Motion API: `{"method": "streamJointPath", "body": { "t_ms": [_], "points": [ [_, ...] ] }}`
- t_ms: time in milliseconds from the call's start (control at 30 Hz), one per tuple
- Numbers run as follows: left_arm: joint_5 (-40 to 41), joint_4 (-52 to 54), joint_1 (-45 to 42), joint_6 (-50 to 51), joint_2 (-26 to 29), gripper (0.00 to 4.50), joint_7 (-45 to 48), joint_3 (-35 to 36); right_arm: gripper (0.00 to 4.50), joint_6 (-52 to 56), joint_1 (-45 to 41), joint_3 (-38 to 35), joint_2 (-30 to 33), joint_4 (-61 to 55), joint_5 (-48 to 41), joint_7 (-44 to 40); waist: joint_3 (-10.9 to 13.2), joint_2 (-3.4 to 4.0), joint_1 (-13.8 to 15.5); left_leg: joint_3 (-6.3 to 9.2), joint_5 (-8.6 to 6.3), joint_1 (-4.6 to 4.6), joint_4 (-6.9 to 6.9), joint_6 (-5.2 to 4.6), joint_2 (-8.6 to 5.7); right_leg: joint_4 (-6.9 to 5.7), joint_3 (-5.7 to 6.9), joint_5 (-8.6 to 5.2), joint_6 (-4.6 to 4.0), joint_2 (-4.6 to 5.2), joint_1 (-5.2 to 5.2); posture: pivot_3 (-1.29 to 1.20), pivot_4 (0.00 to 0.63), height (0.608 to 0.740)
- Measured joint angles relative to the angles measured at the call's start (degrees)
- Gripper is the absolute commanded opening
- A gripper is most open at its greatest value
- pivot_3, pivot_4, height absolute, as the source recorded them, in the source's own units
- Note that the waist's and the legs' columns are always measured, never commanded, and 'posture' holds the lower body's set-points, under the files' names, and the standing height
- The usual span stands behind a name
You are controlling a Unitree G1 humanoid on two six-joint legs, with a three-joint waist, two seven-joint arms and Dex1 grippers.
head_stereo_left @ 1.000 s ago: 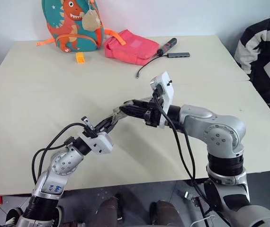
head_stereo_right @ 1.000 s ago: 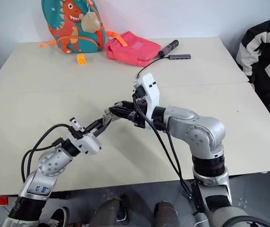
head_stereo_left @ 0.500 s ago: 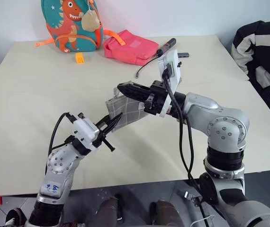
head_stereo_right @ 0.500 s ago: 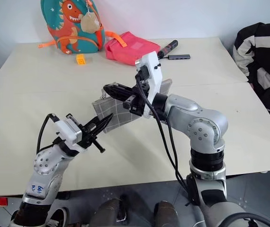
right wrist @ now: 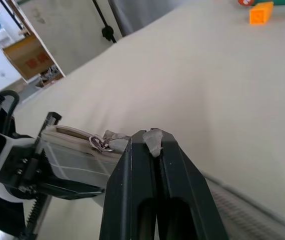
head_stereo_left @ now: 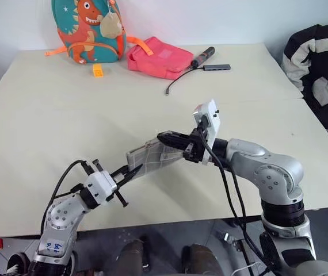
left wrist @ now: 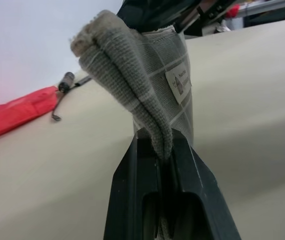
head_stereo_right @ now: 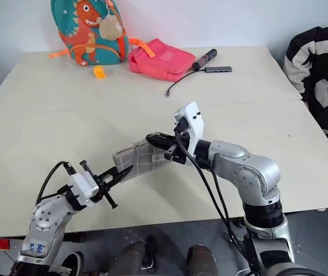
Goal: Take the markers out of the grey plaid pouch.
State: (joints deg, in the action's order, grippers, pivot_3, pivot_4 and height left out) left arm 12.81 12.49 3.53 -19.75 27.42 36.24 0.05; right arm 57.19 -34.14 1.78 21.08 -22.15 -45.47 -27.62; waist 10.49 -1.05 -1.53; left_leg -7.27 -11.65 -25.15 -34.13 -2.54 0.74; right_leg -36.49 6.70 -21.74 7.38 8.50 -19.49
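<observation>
Flat rectangular grey plaid fabric pouch [head_stereo_left: 152,158] is held in the air above the cream table [head_stereo_left: 49,121], stretched between both arms. Long axis runs from the left gripper [head_stereo_left: 130,171] up to the right gripper [head_stereo_left: 170,140]. Left fingers are clamped on a bunched end, right fingers pinched shut on the zip's pull tab. Ring pull [right wrist: 97,144] sits by the right fingers. No markers seen. Step judged: presenting the pouch for opening; next needs the zip drawn.
</observation>
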Motion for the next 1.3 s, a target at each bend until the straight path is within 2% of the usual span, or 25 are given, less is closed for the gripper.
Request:
{"method": "streamJointPath", "body": {
  "t_ms": [300,500,700,1133,1233,1300],
  "points": [
    [0.9,-2.5,2.4,-2.6,-0.1,0.0,0.0,2.7,0.02,-3.5,1.9,-4.6,8.4,2.4,2.4,-2.2,0.0,0.0,0.0,-0.01,-0.02,0.01,-0.02,-0.04,0.01,0.07,0.01,0.0,0.0,0.04,0.05,0.0,0.15,0.74],
    [1.5,-3.9,2.8,-3.1,-1.3,0.0,-1.0,4.0,0.02,-4.7,2.6,-5.0,11.1,2.9,2.8,-4.5,0.0,0.0,0.0,0.0,-0.02,0.01,-0.02,-0.05,0.01,0.07,0.02,0.0,0.0,0.04,0.06,0.0,0.15,0.74],
    [2.5,-4.2,3.3,-3.3,-1.2,0.0,0.5,4.0,0.02,-8.1,3.5,-5.9,16.6,6.0,5.7,-8.4,0.0,0.0,0.2,0.0,-0.03,0.01,-0.08,-0.06,0.01,0.09,0.04,0.0,0.0,0.04,0.1,0.0,0.15,0.74],
    [2.1,-4.3,3.2,-4.9,-0.4,0.0,1.9,4.0,0.02,-11.0,5.5,-5.7,19.2,6.6,9.9,-12.6,0.0,0.0,0.2,0.02,-0.03,0.02,-0.13,-0.07,0.01,0.09,0.04,0.0,0.0,0.06,0.14,0.0,0.15,0.74],
    [2.1,-4.3,3.2,-4.9,-0.4,0.0,1.9,3.9,0.6,-10.7,5.6,-6.1,19.5,6.9,9.5,-14.0,0.0,0.0,0.2,0.03,-0.04,0.01,-0.14,-0.08,0.01,0.09,0.05,0.0,0.0,0.06,0.15,0.0,0.15,0.74],
    [2.1,-4.4,3.2,-4.9,-0.5,0.0,1.8,3.9,1.27,-10.3,5.9,-6.6,19.8,6.9,9.3,-14.6,0.0,0.0,0.2,0.05,-0.04,0.01,-0.14,-0.08,0.01,0.09,0.05,0.0,0.0,0.06,0.16,0.0,0.15,0.74]
  ]
}}
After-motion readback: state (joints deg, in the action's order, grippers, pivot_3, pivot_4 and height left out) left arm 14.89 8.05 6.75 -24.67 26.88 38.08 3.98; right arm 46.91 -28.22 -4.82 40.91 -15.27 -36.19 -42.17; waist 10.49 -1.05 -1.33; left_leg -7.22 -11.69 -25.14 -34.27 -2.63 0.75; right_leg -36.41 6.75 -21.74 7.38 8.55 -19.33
